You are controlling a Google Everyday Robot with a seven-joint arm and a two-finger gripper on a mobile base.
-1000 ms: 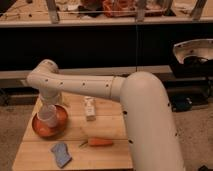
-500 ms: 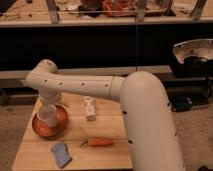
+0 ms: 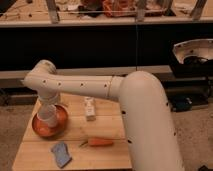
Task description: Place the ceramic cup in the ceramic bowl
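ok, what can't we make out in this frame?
Camera view:
- Cup's base: the bowl rim hides any contact.
- Carton label: too small.

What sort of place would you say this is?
Probably a robotics lab or workshop: a wooden table holds loose items, a cluttered workbench runs behind it, and equipment sits at right. The gripper is over the ceramic bowl.
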